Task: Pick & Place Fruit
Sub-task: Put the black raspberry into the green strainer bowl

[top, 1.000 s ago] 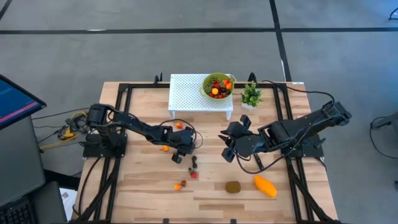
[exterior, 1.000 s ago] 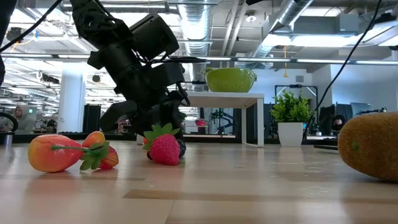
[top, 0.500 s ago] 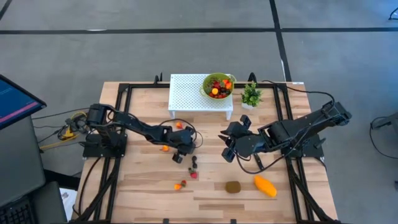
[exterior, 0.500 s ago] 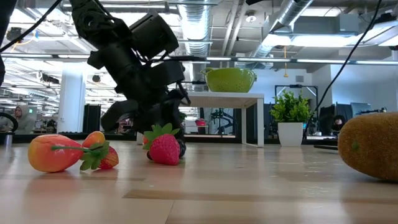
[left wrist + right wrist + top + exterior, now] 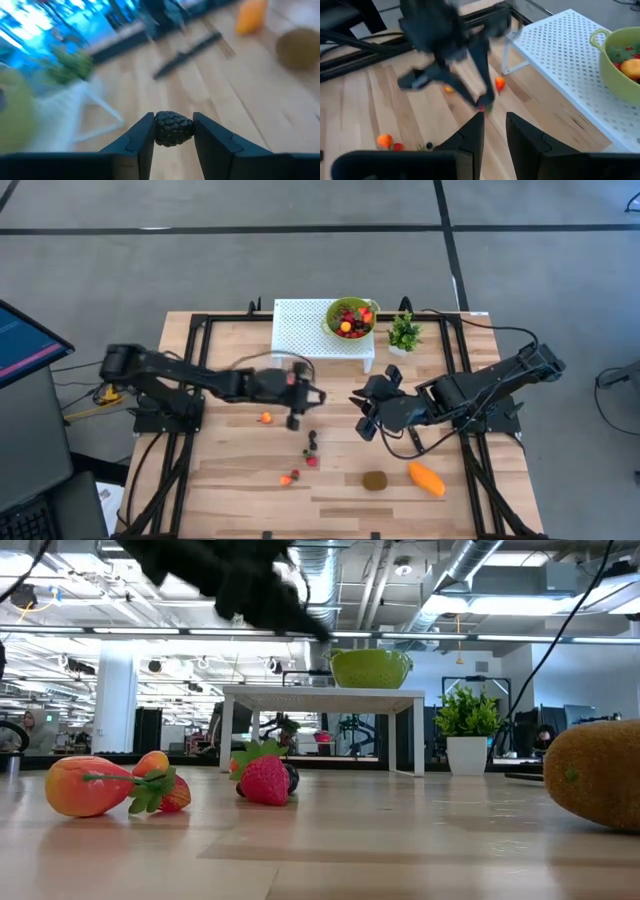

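Your left gripper (image 5: 173,131) has its fingers clamped on a dark, bumpy blackberry (image 5: 173,128), which sits squarely between the two tips. In the high view that gripper (image 5: 296,418) is raised over the middle of the wooden counter (image 5: 230,470), just in front of the white perforated stand (image 5: 305,332); the arm shows smeared across the picture.

Your right gripper (image 5: 364,423) waits to the right of centre on the counter. Its fingers (image 5: 472,134) stand a little apart with nothing between them.

The rest of the fruit lies as follows. A green bowl (image 5: 350,318) on the stand holds several red and orange pieces. On the counter, a strawberry (image 5: 265,778) lies near the middle with another dark berry (image 5: 290,776) touching it behind. Nearer the front edge, an orange piece (image 5: 85,786) and a small red one (image 5: 172,792) lie together. One small orange piece (image 5: 265,418) lies just under the left arm. The brown kiwi (image 5: 375,480) and the orange-yellow mango (image 5: 426,478) lie side by side, close but apart, toward the front right.

A small potted plant (image 5: 403,333) stands beside the stand's right end.
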{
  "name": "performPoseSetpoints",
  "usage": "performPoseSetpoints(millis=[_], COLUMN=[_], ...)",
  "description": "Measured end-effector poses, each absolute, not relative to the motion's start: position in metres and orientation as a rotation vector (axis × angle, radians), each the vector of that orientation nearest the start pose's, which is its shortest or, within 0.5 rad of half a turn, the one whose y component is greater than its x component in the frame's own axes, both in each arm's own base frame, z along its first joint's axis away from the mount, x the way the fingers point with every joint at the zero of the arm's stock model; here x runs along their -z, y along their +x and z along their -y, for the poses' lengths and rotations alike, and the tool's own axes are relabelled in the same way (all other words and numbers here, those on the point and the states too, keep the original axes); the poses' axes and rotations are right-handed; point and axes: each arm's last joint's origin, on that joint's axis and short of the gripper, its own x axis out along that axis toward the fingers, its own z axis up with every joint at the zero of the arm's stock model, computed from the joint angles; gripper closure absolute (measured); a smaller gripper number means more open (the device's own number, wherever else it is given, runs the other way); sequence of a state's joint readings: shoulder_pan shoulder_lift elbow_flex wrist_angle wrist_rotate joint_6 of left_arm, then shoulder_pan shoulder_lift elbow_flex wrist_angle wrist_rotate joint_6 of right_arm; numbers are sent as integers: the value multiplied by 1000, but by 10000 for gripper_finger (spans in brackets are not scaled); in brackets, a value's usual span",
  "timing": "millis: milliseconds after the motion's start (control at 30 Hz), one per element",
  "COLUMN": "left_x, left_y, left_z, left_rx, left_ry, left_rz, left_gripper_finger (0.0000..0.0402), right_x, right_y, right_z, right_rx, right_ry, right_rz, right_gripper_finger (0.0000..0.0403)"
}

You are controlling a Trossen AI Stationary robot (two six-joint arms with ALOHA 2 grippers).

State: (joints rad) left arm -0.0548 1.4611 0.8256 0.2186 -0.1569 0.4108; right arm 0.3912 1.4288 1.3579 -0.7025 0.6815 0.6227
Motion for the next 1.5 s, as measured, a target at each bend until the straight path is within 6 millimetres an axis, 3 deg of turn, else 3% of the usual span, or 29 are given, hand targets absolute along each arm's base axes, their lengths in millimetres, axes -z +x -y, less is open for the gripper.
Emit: performPoseSetpoints(millis=[133, 267, 367, 533, 733, 1067, 1500], left_x=[-268, -301, -313, -318, -312, -305, -311], left_y=[291, 274, 269, 270, 278, 292, 291], left_z=[14, 22, 31, 46, 57, 63, 66], left_rx=[-106, -144, -156, -173, -232, -273, -233], left_ry=[556, 854, 1034, 1288, 1511, 1529, 1448], left_rz=[-316, -187, -115, -47, -77, -13, 124], left_gripper_finger=[283, 285, 283, 281, 280, 279, 279], right_x=[-348, -355, -361, -369, -369, -373, -378], right_y=[284, 289, 294, 302, 305, 306, 310], right_z=[-97, -98, -96, -90, -86, -87, -80], right_rx=[451, 424, 405, 313, 256, 231, 232], right_ry=[231, 233, 242, 264, 266, 219, 160], right_rz=[-499, -433, -376, -328, -340, -312, -264], right_gripper_finger=[328, 328, 328, 316, 262, 160, 153])
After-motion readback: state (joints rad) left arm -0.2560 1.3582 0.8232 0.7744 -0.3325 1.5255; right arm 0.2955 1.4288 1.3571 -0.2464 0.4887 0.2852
